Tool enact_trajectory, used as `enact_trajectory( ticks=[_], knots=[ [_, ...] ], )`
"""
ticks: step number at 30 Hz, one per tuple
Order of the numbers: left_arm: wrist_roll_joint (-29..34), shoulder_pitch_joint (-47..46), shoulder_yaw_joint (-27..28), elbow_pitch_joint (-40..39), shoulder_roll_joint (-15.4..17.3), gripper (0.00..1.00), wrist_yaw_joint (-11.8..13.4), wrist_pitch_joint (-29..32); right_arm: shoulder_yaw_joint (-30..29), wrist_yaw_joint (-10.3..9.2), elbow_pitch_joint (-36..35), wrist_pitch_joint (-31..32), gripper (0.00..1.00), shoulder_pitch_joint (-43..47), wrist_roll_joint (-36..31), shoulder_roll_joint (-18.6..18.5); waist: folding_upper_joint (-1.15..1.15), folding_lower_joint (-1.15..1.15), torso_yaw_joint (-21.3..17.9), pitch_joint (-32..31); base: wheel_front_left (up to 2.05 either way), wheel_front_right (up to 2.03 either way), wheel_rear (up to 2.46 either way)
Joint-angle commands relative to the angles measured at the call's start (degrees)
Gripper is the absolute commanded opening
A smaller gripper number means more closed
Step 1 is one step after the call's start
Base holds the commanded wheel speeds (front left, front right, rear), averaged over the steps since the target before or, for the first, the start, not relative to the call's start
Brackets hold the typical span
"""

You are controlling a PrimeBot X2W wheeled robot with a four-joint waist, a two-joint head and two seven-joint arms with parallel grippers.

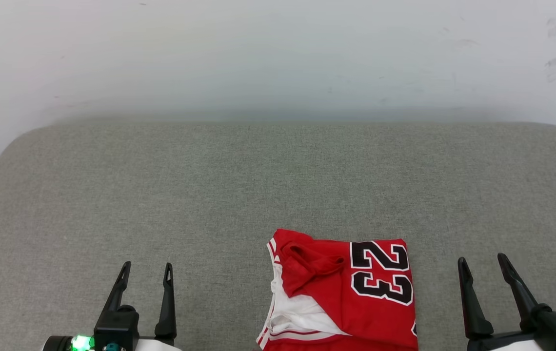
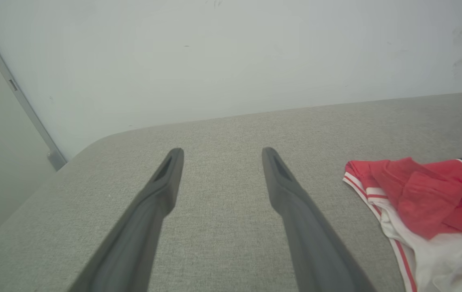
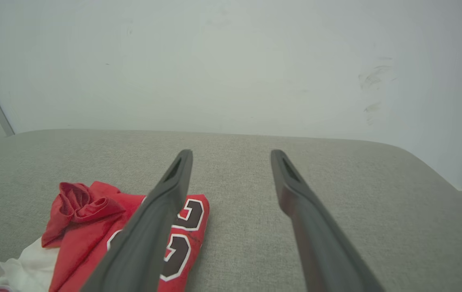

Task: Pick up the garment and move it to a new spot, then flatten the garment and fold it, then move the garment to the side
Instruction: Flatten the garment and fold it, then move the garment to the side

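Folded jersey [image 1: 356, 292] on the grey pad [image 1: 161, 185], at the near edge, right of centre in the head view, bottom cut off by the frame. Black white-edged "23" face up on the right half, digits turned sideways. Crumpled red fold across the upper left; white sleeve with red-striped trim spilling out at the lower left.

Left gripper [image 1: 147, 266] at the lower left, fingers apart, gripping nothing, well left of the jersey, over bare pad. Right gripper [image 1: 482, 258] at the lower right, fingers likewise spread and empty, near the jersey's right edge but not touching.

In the left wrist view, left gripper [image 2: 223, 152] wide apart over the pad, jersey [image 2: 429, 202] off to the right, striped trim nearest. In the right wrist view, right gripper [image 3: 232, 153] spread too, jersey [image 3: 85, 227] at the lower left, partly behind the left-hand finger.

Pale, scuffed wall [image 1: 278, 48] behind the pad.
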Motion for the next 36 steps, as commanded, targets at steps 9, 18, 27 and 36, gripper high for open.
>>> enact_trajectory(
  ticks=[9,18,27,36],
  knots=[
    [-0.4,1.0,0.2,-0.2,0.5,1.0,0.1,-0.3,-0.6,-0.07,-0.8,0.4,1.0,2.2,1.1,0.4,0.0,0.01,0.1,-0.3,0.0,0.0,0.0],
    [-0.5,0.8,0.2,-0.1,0.5,1.0,0.1,-0.3,-1.5,-0.07,-1.3,0.9,1.0,0.3,0.9,0.4,0.0,0.01,0.5,-0.1,0.0,0.0,0.0],
    [-0.5,-0.3,0.0,-0.2,0.1,1.0,0.1,-0.3,-2.0,-0.06,-5.5,8.0,1.0,-10.1,1.9,-5.0,0.0,0.01,1.4,1.0,0.0,0.0,0.0],
    [-0.8,-1.9,0.0,-0.2,-0.3,1.0,-0.1,-0.3,8.9,-0.08,-5.5,30.2,1.0,-22.0,13.0,-16.2,0.0,0.01,2.4,3.2,0.0,0.0,0.0]
  ],
)
